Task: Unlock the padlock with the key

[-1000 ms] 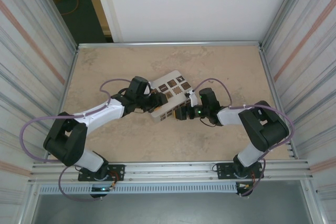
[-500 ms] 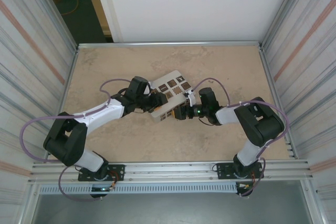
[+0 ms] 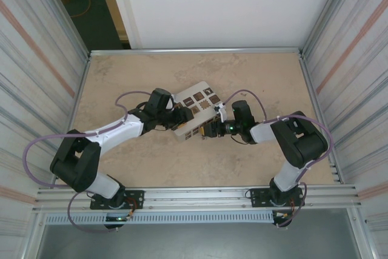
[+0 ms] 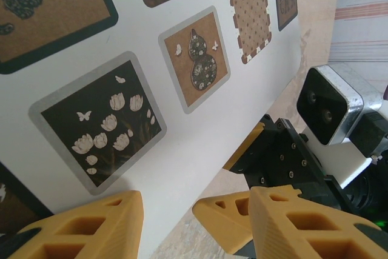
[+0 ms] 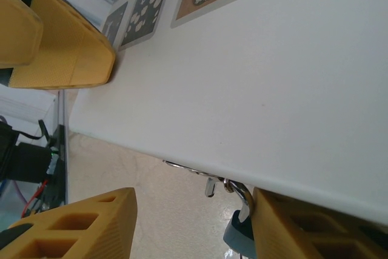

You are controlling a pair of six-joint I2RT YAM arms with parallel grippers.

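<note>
The padlock [image 5: 237, 235] hangs above the desk [image 3: 254, 83], at the lower edge of the white box [image 5: 254, 77], as the right wrist view shows. Its long axis runs from the box edge down toward the bottom of that view. The pale metal loop [image 5: 241, 197] points up to the box and the blue body points away from it. The body is cut by the frame and partly hidden behind 1 yellow finger [image 5: 315, 228]. A thin metal clasp [image 5: 188, 168] sticks out from under the box edge, just beside the loop.

The right pincer [image 5: 193, 216] is open. Its 2 fingers stand apart with bare desk between them, and the padlock is just beside the finger on the right of the view. It is not held between both fingers.

The left pincer [image 4: 195, 201] also has its fingers apart. The box edge passes between them, and 1 finger [image 4: 85, 225] is against the box face with the patterned squares. A finger [image 4: 221, 216] of the right pincer stands in this gap too.

From above, both pincers meet at the near side of the box [image 3: 197, 104], the left pincer [image 3: 179, 121] at its left corner and the right pincer [image 3: 209, 130] close to it.
</note>
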